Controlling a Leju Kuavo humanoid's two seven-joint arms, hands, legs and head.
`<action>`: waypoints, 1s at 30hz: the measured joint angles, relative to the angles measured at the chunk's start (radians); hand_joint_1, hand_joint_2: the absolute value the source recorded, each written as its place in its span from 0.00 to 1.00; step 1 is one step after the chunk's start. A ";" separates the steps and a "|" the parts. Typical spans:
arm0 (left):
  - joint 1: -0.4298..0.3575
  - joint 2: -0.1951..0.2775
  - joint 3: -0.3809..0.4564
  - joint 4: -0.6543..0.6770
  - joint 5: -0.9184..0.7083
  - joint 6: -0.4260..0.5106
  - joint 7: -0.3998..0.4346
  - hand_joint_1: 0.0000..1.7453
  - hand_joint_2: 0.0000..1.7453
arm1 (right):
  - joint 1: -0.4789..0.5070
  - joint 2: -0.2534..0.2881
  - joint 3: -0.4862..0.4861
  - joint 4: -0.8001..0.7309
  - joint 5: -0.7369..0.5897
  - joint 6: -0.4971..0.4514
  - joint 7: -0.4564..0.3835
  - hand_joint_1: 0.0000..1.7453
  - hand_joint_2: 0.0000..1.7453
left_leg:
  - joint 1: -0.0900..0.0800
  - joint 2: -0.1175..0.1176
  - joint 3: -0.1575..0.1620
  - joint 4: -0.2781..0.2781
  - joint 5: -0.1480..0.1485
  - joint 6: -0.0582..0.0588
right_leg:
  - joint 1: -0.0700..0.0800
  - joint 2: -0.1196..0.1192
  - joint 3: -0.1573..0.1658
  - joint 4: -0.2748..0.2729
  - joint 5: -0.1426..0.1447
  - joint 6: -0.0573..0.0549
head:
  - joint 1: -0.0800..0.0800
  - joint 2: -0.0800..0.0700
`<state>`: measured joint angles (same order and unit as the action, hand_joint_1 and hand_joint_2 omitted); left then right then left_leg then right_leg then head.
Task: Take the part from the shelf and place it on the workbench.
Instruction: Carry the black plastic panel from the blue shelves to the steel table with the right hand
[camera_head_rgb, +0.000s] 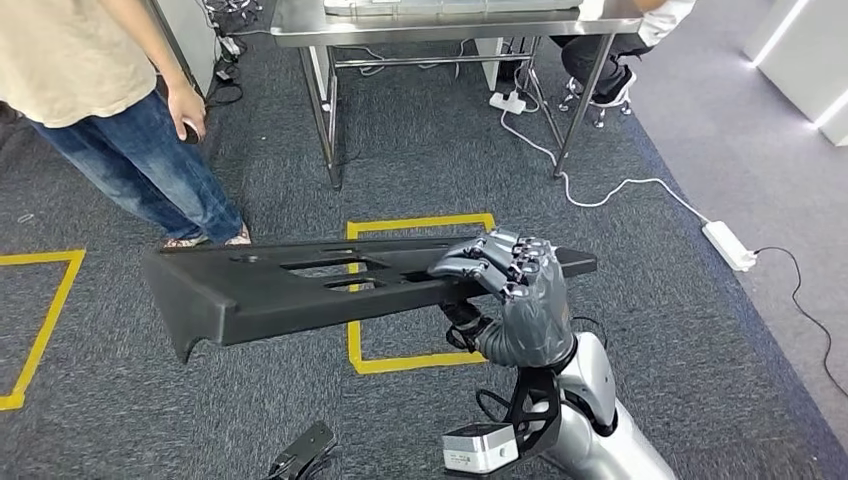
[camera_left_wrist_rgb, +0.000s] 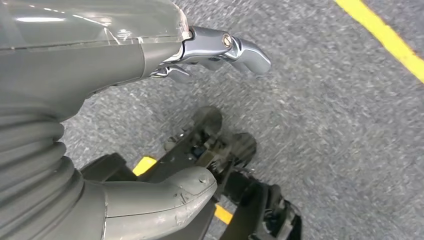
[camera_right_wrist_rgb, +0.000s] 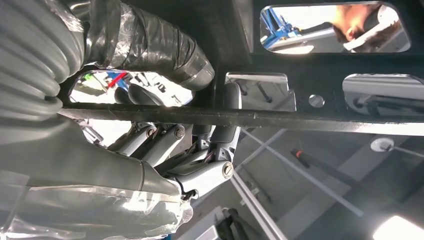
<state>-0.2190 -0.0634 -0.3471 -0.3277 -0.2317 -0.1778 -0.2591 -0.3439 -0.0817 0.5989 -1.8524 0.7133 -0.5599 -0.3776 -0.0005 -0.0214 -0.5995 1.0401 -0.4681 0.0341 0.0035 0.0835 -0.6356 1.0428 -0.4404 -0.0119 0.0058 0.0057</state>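
Right hand (camera_head_rgb: 515, 290) closed on black part (camera_head_rgb: 300, 290), fingers (camera_right_wrist_rgb: 220, 125) wrapped over its edge. Part held level above carpet (camera_head_rgb: 450, 150), extending toward 9 o'clock. Left hand (camera_left_wrist_rgb: 100, 60) empty, fingers apart.

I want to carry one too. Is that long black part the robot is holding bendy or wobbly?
Probably stiff: the black part stays straight though the right robot hand grips only one end. Likely light, since one hand carries it. It may tip, as most of it sticks out sideways.
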 joint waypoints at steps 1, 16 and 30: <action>0.000 -0.001 0.000 0.000 0.001 -0.001 0.004 0.00 1.00 | 0.000 0.000 0.000 0.000 0.003 -0.001 0.000 1.00 1.00 | 0.002 0.001 0.001 -0.004 0.004 0.003 | 0.000 0.000 0.000 -0.003 0.001 0.006 | 0.000 0.000; -0.001 -0.002 0.000 0.000 0.008 -0.060 -0.004 0.00 1.00 | -0.006 -0.001 0.023 0.021 0.023 0.005 0.004 1.00 1.00 | 0.008 0.038 0.031 -0.026 -0.014 -0.023 | -0.014 -0.092 0.022 -0.010 -0.023 0.018 | 0.001 0.000; 0.003 0.003 0.000 0.003 0.010 -0.071 -0.003 0.00 1.00 | -0.013 0.000 0.050 0.035 0.023 0.007 0.008 1.00 1.00 | -0.006 0.018 -0.069 0.018 0.071 -0.001 | -0.001 -0.063 0.161 -0.033 -0.127 -0.007 | 0.001 0.000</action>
<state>-0.2160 -0.0601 -0.3471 -0.3243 -0.2218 -0.2483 -0.2617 -0.3568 -0.0822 0.6489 -1.8174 0.7362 -0.5532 -0.3691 -0.0067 -0.0036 -0.6688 1.0583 -0.3974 0.0334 0.0029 0.0202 -0.4751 1.0096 -0.5670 -0.0188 0.0068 0.0057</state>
